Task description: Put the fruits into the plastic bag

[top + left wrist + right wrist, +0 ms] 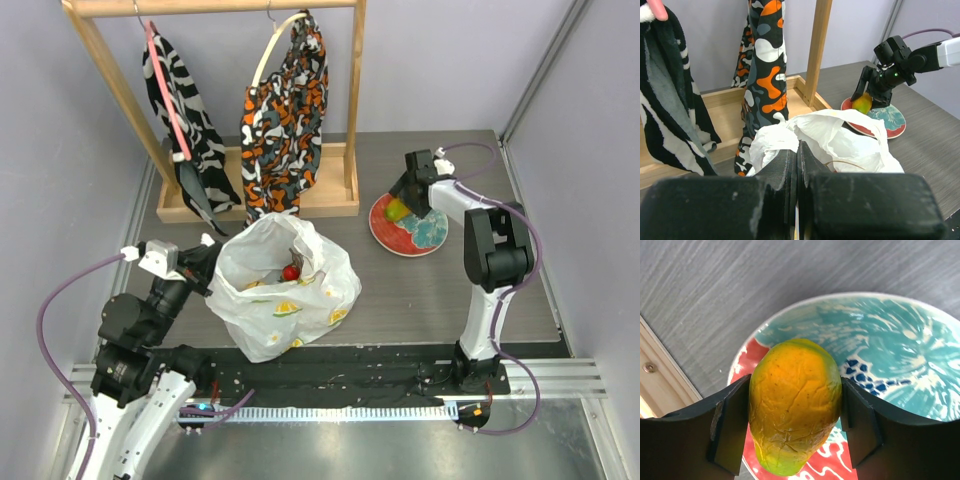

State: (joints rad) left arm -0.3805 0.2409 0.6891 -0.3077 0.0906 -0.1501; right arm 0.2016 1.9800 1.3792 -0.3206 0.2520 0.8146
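The white plastic bag (pixel 285 290) with printed citrus slices stands open in the middle of the table. A red fruit shows inside it, beside a dark shape I cannot make out. My left gripper (pixel 210 262) is shut on the bag's left rim, and in the left wrist view its jaws (pixel 799 145) are pressed together against the white plastic (pixel 840 135). The orange-green mango (pixel 795 405) sits over a red and teal plate (pixel 900 340). My right gripper (pixel 795 386) has a finger touching each side of it. The top view shows this gripper (pixel 400 208) over the plate's (pixel 430 235) back part.
A wooden rack (pixel 355 100) stands at the back left. A zebra-striped cloth (pixel 185 100) and an orange-black cloth (pixel 285 120) hang from it just behind the bag. Walls close in the table on the left, back and right.
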